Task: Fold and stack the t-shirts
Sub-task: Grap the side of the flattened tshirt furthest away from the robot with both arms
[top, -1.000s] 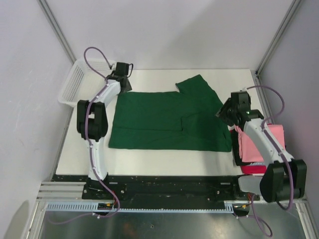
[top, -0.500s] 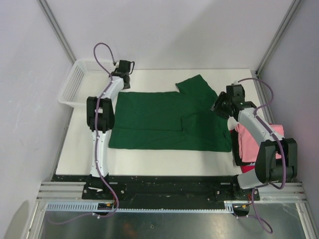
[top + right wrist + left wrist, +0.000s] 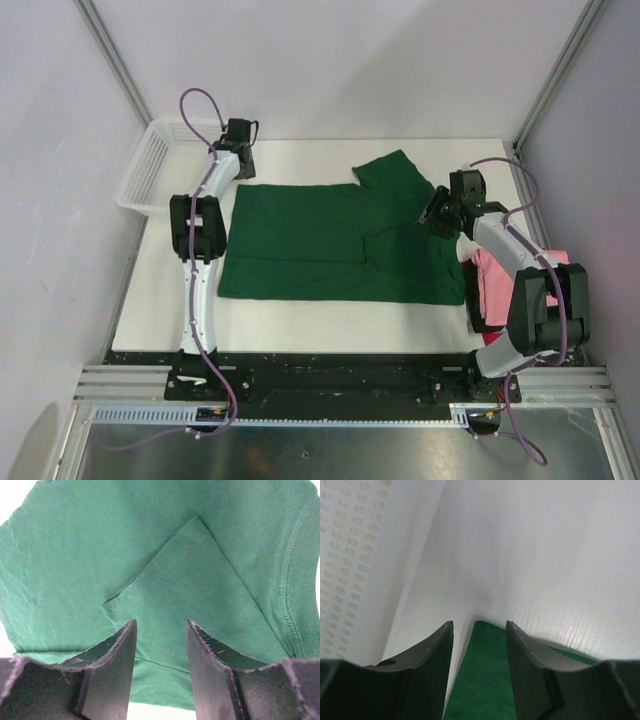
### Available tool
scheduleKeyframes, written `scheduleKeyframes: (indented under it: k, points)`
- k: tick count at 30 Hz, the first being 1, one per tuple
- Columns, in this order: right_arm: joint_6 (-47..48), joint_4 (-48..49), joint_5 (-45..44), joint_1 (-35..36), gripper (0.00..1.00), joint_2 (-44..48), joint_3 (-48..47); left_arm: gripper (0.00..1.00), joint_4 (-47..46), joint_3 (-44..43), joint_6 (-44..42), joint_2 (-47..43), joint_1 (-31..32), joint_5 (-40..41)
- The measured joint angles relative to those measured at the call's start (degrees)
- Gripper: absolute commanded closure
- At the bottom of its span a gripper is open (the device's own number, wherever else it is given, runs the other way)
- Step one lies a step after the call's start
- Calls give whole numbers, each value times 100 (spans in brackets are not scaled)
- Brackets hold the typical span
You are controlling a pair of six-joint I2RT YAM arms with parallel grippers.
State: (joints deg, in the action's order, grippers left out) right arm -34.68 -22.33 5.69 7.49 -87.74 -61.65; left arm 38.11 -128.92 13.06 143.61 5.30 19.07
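My left fingers (image 3: 240, 163) hang apart, gripping nothing, over the far left corner of the green shirt (image 3: 320, 245) spread flat on the surface (image 3: 300, 325), my right fingers (image 3: 432, 213) likewise apart above its folded-in sleeve, the pink shirt (image 3: 492, 285) lying just right.

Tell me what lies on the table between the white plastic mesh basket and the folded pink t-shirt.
The large dark green t-shirt, spread out on the white table; the top view shows it.
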Motion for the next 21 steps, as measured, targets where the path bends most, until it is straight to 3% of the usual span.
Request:
scheduleKeyframes:
  k: [16,21]
  points:
    - [92,22,184,-28,52,-249,0,59,216,-94,15,216,-57,-186]
    - [131,42,197,-48,52,-367,-55,68,216,-133,37,245,-61,-186]
